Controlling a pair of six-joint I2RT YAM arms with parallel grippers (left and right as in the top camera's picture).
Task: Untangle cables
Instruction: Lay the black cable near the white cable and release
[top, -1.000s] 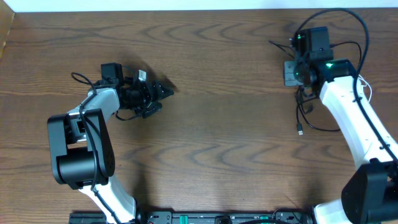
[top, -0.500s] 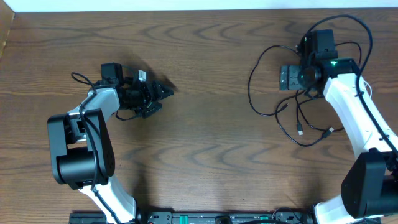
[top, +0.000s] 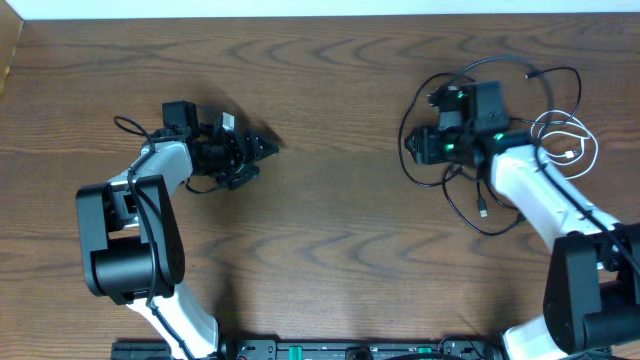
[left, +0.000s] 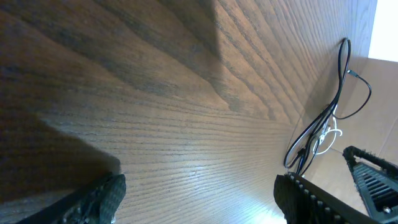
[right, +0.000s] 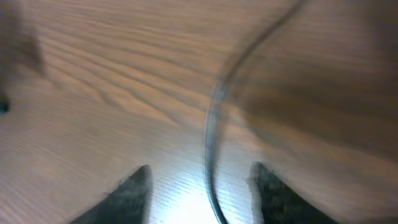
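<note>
Dark wood table (top: 330, 250). Left gripper (top: 262, 150) sits released and empty. Right gripper (top: 415, 145), upper right, has its jaws apart astride the black cable (right: 208, 143), with the white cable (top: 567, 150) coiled beside. Both look light, floppy and slippery; I'd pinch near a plug.

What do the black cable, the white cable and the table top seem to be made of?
The black cable probably has a matte rubber or plastic sheath: it is thin and bends in soft loops. The white cable likely has a smooth plastic sheath: it coils loosely. The table is wood or wood-look laminate, slightly glossy: brown grain shows, and the wrist views catch a light patch on it.
</note>
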